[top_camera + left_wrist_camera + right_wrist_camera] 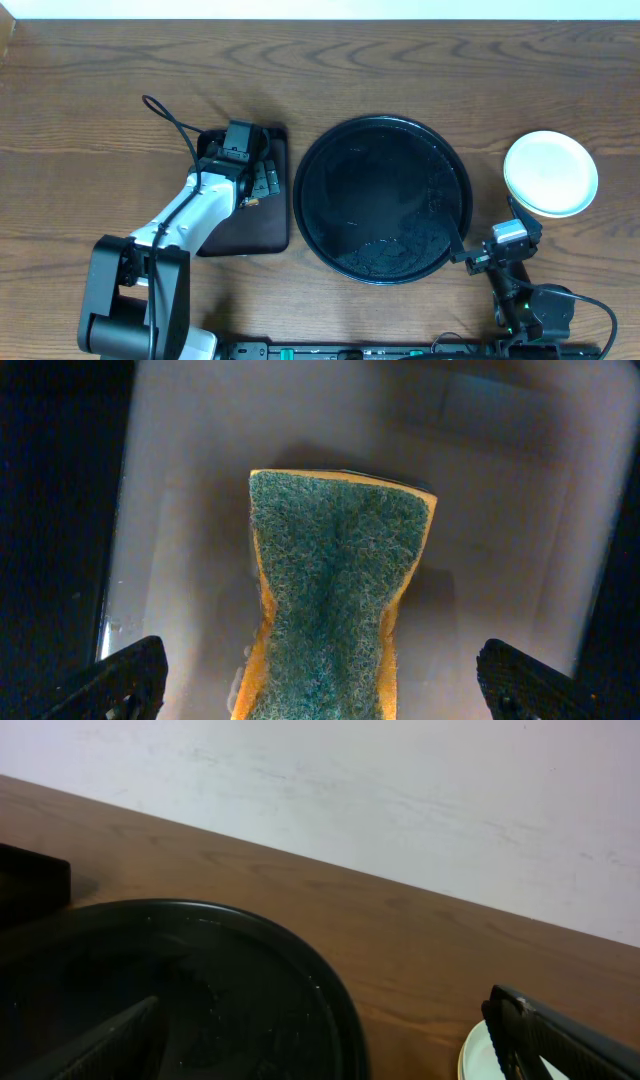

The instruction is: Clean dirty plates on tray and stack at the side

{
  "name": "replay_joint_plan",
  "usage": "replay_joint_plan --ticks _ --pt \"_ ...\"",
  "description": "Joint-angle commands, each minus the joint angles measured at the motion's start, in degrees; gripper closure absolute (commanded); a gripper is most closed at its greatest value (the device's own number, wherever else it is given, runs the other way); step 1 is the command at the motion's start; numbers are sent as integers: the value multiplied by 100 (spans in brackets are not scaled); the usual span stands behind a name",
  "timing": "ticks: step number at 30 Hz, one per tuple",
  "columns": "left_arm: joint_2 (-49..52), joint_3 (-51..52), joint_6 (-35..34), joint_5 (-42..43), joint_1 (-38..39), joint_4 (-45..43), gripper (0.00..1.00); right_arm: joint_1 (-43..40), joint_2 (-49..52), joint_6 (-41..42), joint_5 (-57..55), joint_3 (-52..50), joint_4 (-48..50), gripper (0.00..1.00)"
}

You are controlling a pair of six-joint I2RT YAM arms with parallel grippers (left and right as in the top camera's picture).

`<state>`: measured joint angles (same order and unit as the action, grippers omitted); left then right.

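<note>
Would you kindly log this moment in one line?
left jaws: open over sponge on rectangular tray | right jaws: open, empty, by round tray | plates: off it, piled to its right

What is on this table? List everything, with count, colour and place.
round tray: one, glossy black, middle of the table, no plates on it
plate: at least one, pale white, on the table to the right of the round tray; any beneath it are hidden from above
rectangular tray: one, black, left of the round tray
sponge: one, yellow with a green scouring face, lying on the rectangular tray
table: one, brown wood grain, under everything
wall: pale, behind the table's far edge
left gripper: one, black, open, over the sponge with a finger on each side
right gripper: one, black, open, at the round tray's right edge, holding nothing
</note>
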<state>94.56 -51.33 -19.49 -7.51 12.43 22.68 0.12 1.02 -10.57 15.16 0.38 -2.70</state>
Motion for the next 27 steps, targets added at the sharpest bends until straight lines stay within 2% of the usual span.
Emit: replay_joint_plan --ticks 1,17,23,27 --pt "28 35 -28 -70 -24 15 1 -57 9 87 9 -7 -31 1" --pt "-90 35 -28 -70 -24 35 1 -57 9 90 9 -7 -28 1" --pt "-1279 39 -28 -70 -24 79 1 -57 9 90 9 -7 -31 1" --pt "-2656 39 188 -221 -66 170 1 -57 9 90 9 -7 -31 1"
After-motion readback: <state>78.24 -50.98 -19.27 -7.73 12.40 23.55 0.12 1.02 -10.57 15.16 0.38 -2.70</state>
